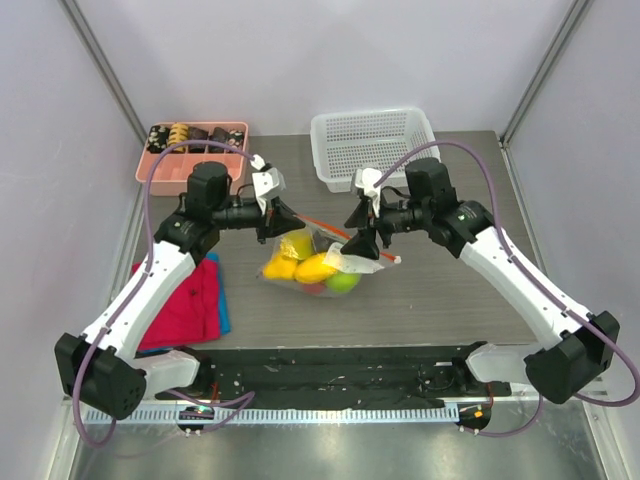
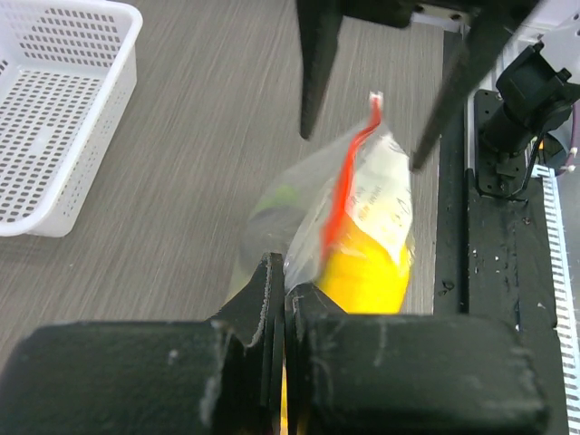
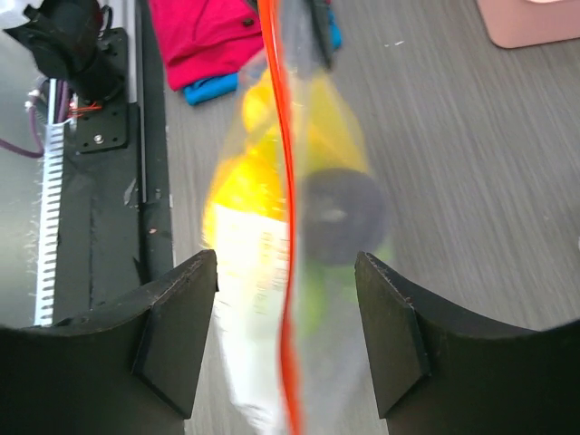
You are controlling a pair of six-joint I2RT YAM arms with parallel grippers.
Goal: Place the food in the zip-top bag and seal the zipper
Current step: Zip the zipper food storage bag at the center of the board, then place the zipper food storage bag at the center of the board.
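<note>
The clear zip-top bag [image 1: 318, 266] hangs just above the table centre and holds yellow lemons [image 1: 315, 268], a green apple [image 1: 343, 282], something red and a dark plum [image 3: 340, 213]. Its orange-red zipper [image 1: 350, 240] runs along the raised mouth. My left gripper [image 1: 283, 222] is shut on the bag's left top corner; in the left wrist view [image 2: 285, 290] the plastic is pinched between the jaws beside the zipper [image 2: 343, 195]. My right gripper [image 1: 362, 243] is open and straddles the zipper [image 3: 288, 227]; its fingers [image 3: 181, 317] stand apart from it on either side.
A pink tray [image 1: 190, 150] with brown and black snack pieces sits at the back left. A white mesh basket [image 1: 372, 145] stands at the back centre. A red-pink cloth [image 1: 185, 300] over a blue one lies at the left front. The black base rail [image 1: 330, 370] runs along the near edge.
</note>
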